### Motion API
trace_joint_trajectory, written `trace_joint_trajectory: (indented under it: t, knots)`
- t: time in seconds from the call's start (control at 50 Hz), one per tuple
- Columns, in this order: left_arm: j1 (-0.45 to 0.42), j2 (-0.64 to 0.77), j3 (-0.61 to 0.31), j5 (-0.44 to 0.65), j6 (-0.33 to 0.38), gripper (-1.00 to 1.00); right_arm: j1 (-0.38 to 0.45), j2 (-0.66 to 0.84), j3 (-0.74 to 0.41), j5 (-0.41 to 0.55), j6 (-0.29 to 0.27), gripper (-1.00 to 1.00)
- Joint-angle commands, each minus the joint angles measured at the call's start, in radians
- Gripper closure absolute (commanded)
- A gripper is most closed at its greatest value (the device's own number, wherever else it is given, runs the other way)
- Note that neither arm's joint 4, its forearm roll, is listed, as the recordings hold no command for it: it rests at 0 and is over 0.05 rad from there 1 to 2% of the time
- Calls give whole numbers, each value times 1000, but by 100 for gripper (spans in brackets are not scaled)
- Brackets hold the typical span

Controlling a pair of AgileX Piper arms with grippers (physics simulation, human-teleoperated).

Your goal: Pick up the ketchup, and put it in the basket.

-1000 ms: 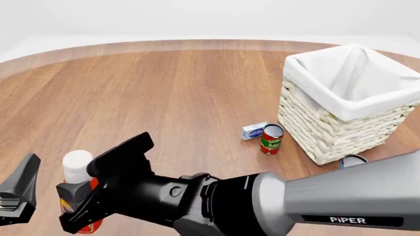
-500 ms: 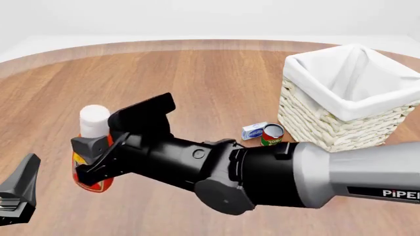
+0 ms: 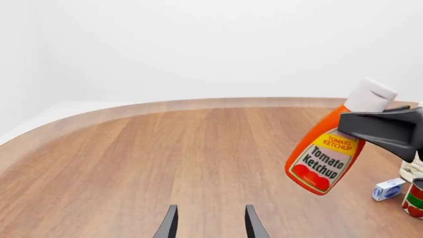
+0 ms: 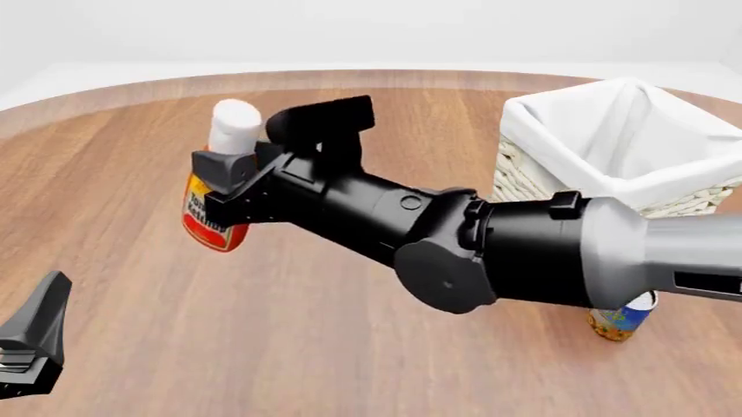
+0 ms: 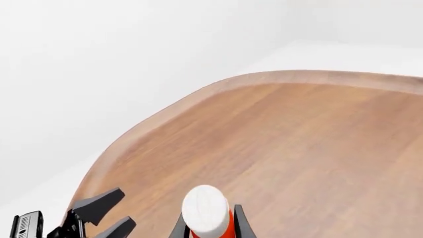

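The ketchup [image 4: 214,213], a red squeeze bottle with a white cap, hangs tilted above the table's left half, well left of the basket [image 4: 545,139]. My right gripper [image 4: 249,156] is shut on its neck just under the cap. The left wrist view shows the ketchup [image 3: 325,154] in the air with a black finger [image 3: 387,130] across its shoulder. In the right wrist view the cap [image 5: 205,209] sits between the fingers. My left gripper [image 4: 29,347] rests low at the front left, open and holding nothing, its fingertips [image 3: 170,224] apart.
A small can [image 4: 620,320] peeks out under my right arm at the front right, below the basket. A little white-blue box [image 3: 388,189] and a red tomato can [image 3: 414,198] lie near the basket. My right arm spans the table's middle.
My right gripper has lifted the ketchup off the table and carried it up and to the right, towards the basket. The left gripper has stayed put.
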Motion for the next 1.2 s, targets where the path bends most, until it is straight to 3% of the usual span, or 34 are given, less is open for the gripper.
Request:
trace_joint_trajectory:
  t: [0.02,0.28,0.7,0.88,1.2]
  knots:
    - [0,0,0,0,0,-100,-75,-69,15,-26,23,100]
    - [0,0,0,0,0,-100,-140,-149,63,-57,42,100]
    - [0,0,0,0,0,-100,-298,-228,39,-43,24,100]
    - [0,0,0,0,0,-100,-391,-277,91,-76,31,100]
    - [0,0,0,0,0,-100,-480,-360,166,-91,43,100]
